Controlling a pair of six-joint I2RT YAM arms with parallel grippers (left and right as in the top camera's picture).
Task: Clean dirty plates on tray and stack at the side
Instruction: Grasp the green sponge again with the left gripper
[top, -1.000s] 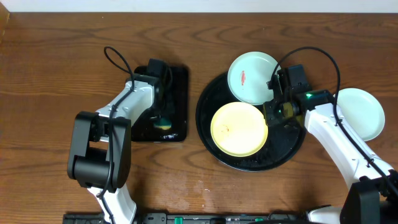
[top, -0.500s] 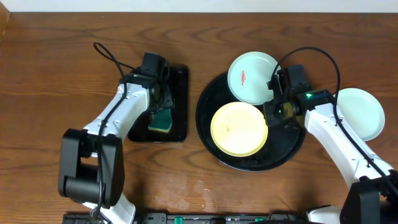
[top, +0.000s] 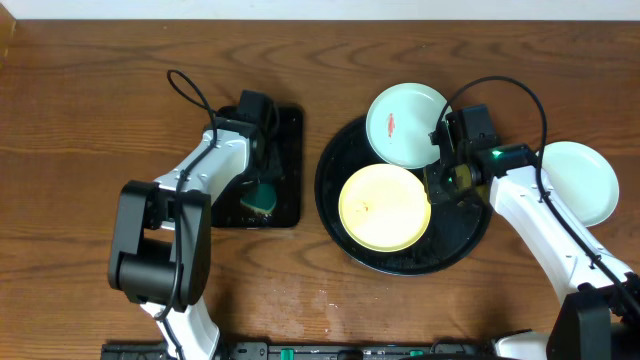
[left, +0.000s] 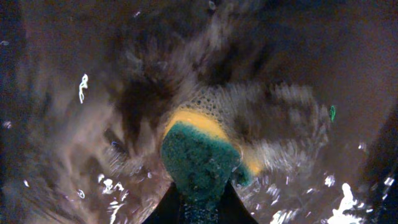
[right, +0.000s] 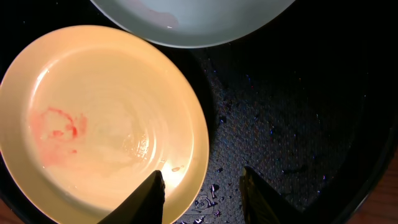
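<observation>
Green sponge (left: 199, 155) pinched in left tool (left: 199, 205); right tool (right: 202, 177) spread astride yellow plate (right: 106, 124) rim.

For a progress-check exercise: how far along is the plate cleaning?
Done: one clean-looking mint plate sits on the table beside the round tray. In hand: the left gripper holds a sponge in the small tray; the right gripper is open at the yellow plate's rim. Left: yellow plate and smeared mint plate show red marks.
</observation>
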